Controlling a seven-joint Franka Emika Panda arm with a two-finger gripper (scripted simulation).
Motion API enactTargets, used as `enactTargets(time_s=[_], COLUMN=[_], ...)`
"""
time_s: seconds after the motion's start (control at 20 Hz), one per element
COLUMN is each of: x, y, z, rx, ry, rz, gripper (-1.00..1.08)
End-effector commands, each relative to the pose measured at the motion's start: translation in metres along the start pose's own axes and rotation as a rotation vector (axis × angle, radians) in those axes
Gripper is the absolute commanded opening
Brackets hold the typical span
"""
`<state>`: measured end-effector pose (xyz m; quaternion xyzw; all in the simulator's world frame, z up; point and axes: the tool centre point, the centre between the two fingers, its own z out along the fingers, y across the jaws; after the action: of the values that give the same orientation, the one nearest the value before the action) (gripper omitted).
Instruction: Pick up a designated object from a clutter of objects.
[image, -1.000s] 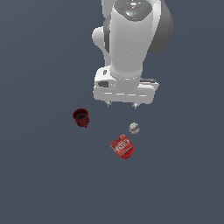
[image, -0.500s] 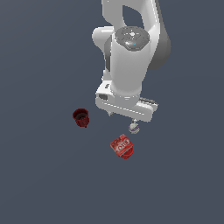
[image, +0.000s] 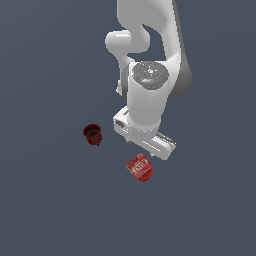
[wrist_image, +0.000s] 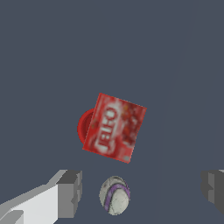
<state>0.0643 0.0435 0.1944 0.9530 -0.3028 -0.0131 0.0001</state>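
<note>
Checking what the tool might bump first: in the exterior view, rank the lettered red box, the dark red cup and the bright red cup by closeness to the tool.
1. Lettered red box, just below the tool.
2. Bright red cup, peeking out under the box, nearly tied with it.
3. Dark red cup, off toward the exterior view's left, clearly farthest.

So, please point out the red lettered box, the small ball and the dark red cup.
red lettered box (wrist_image: 114, 127): wrist view, middle of lettered face.
small ball (wrist_image: 114, 195): wrist view, centre of its surface.
dark red cup (image: 92, 134): exterior view, its rim.
</note>
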Motion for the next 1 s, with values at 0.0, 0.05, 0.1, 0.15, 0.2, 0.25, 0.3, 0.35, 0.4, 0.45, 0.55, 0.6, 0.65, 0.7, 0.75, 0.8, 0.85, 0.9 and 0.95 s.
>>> enactTargets(time_s=[0.0, 0.05, 0.1, 0.15, 0.2, 0.25, 0.3, 0.35, 0.4, 0.45, 0.55, 0.6, 0.65, 0.7, 0.75, 0.8, 0.85, 0.9, 0.95], x=[0.005, 0.007, 0.008, 0.010, 0.011, 0.013, 0.014, 0.015, 0.016, 0.017, 0.019, 0.019, 0.020, 0.020, 0.021, 0.021, 0.021, 0.021, 0.021], y=[-0.004, -0.005, -0.007, -0.008, -0.009, -0.010, -0.011, -0.012, -0.013, -0.013, -0.015, -0.015, -0.015, -0.016, -0.016, -0.016, -0.016, -0.017, -0.017], z=[0.012, 0.016, 0.020, 0.024, 0.028, 0.032, 0.035, 0.038, 0.041, 0.043, 0.048, 0.050, 0.051, 0.053, 0.054, 0.055, 0.055, 0.056, 0.056], rx=[0.003, 0.004, 0.004, 0.005, 0.006, 0.007, 0.007, 0.008, 0.009, 0.009, 0.010, 0.011, 0.011, 0.011, 0.012, 0.012, 0.012, 0.012, 0.012], ry=[0.005, 0.007, 0.008, 0.010, 0.012, 0.013, 0.015, 0.016, 0.017, 0.018, 0.020, 0.021, 0.022, 0.022, 0.023, 0.023, 0.023, 0.023, 0.023], rz=[0.067, 0.092, 0.116, 0.138, 0.159, 0.179, 0.197, 0.214, 0.229, 0.244, 0.268, 0.278, 0.287, 0.294, 0.300, 0.305, 0.308, 0.310, 0.311], gripper=[1.00, 1.00, 1.00, 1.00, 1.00, 1.00, 1.00, 1.00, 1.00, 1.00, 1.00, 1.00, 1.00, 1.00, 1.00, 1.00, 1.00, 1.00, 1.00])
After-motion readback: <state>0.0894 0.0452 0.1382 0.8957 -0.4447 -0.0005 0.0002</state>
